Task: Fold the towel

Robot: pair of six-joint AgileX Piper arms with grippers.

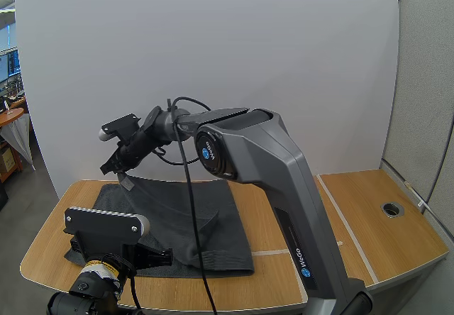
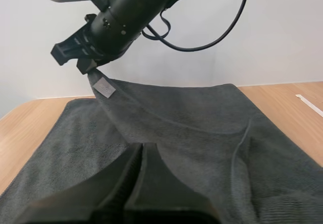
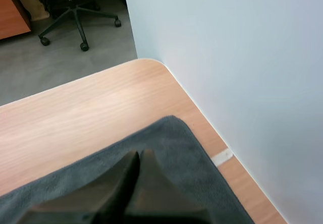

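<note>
**A:** What is farthest left?

**B:** The right gripper (image 1: pixel 122 173), reached across to the far left side. Its fingers are pinched on one corner of the towel (image 1: pixel 206 223) and hold that corner up off the table (image 1: pixel 355 201). A small grey label (image 2: pixel 103 86) sits on the cloth just under the fingertips.

**A:** And the rest of the towel?

**B:** It is dark grey. It slopes down from that gripper and lies spread on the wood below it and to its right, with a raised crease running toward the near edge. Another corner lies flat beneath the gripper, near the table's rounded far corner.

**A:** The other arm?

**B:** The left gripper (image 1: pixel 162 258) is held above the towel's near edge. Its fingers are pressed together into one dark wedge with nothing between them, pointing over the cloth. They do not touch it. The lifted corner is ahead of it and at about the same height.

**A:** Further right?

**B:** Bare wood past the towel's right edge, and a round hole (image 1: pixel 391 208) well apart from both grippers.
</note>
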